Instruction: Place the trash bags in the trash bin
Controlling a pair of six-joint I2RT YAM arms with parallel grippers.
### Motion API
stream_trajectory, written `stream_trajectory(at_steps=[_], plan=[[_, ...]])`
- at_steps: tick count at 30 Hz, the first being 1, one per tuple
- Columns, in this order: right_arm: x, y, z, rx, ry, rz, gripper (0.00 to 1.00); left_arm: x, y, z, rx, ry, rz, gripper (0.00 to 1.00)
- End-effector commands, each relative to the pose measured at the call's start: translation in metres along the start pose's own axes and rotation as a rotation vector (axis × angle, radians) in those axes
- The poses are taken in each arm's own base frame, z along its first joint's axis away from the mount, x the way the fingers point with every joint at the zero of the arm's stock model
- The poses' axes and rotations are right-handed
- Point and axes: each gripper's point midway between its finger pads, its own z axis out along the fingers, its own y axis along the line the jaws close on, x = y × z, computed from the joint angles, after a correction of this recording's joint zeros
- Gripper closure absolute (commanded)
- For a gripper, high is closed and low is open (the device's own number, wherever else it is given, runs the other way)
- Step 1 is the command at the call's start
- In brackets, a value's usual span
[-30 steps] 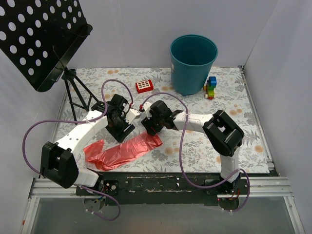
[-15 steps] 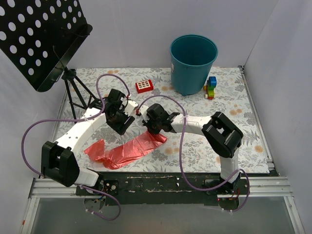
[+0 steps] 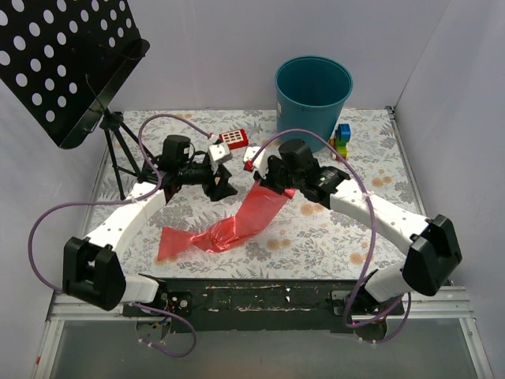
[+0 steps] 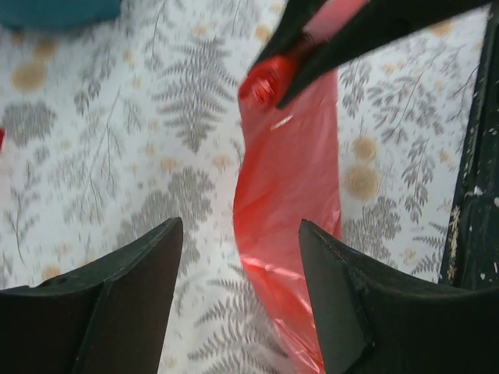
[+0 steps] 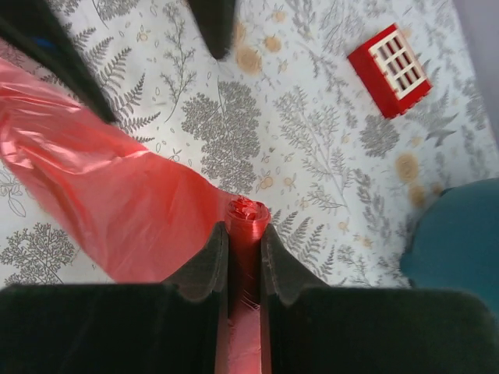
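Nearest the arm bases, the low end of the trash bag (image 3: 207,236) lies crumpled on the table (image 3: 331,237), below and to the near-left of your right claw (image 3: 263,178). From there the red film slopes up as one twisted sheet to that claw, which is pinched narrow on the bag's bunched top end; in the right wrist view the gathered plastic sits squeezed between its fingers (image 5: 209,261). Your left claw (image 3: 224,188) stands just to the left of the right one, at about the same depth, with its jaws wide and nothing between them; its own camera looks past both fingers at the hanging film, and it does not appear to touch it. Beyond the left claw sits a small red block (image 3: 233,140) with a white grid. The trash bin (image 3: 313,103) stands upright beyond your right claw, a little to its right, well apart from the bag, with toy blocks (image 3: 341,140) just beside its base
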Motion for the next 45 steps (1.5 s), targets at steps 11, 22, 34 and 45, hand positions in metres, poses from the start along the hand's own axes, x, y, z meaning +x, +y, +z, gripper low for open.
stream_trajectory(at_steps=[11,22,34,45], plan=[[-0.078,-0.049,-0.071,0.203,-0.118,-0.142,0.99,-0.08,-0.023,0.039,0.305,-0.257,0.191,0.41],[-0.096,-0.056,-0.079,0.206,-0.116,-0.12,0.99,-0.089,-0.007,0.071,0.124,-0.341,0.159,0.45],[-0.105,-0.055,-0.097,0.2,-0.124,-0.146,0.99,-0.089,-0.004,0.025,0.047,-0.314,0.154,0.36],[-0.113,-0.054,-0.103,0.191,-0.139,-0.109,0.99,-0.1,0.003,0.076,0.186,-0.366,0.099,0.4]])
